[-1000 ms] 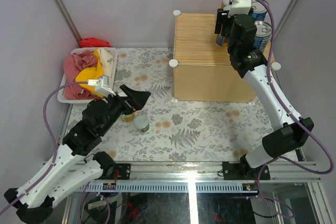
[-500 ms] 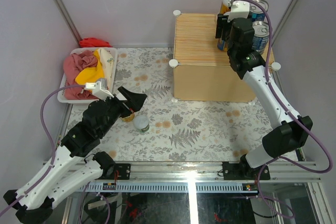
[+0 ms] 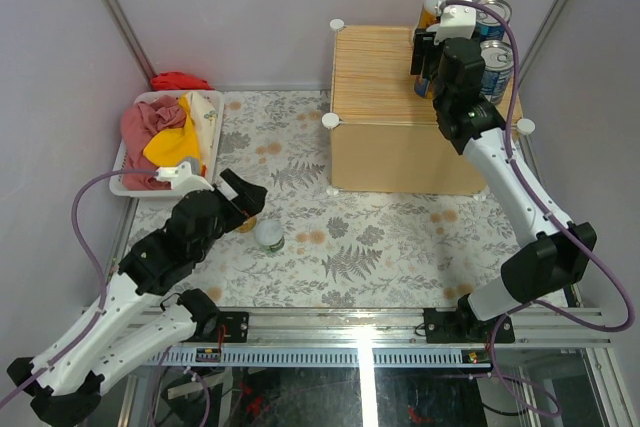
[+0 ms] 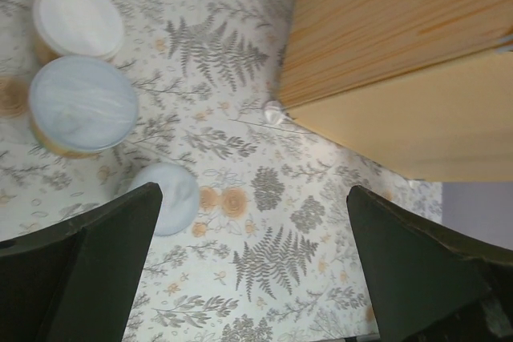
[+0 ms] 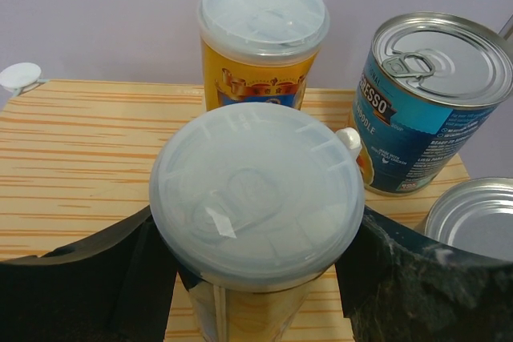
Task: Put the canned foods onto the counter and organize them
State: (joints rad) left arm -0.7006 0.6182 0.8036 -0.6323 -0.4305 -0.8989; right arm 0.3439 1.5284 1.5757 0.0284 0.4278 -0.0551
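- The left gripper is hovering, fingers spread wide, above three pale-lidded cans on the floral mat.
- The right gripper is pinching a white-lidded yellow jar over the light wood-grain desk.
- Beyond it, a second yellow jar and two blue-labelled silver-topped tins are standing on that desk.
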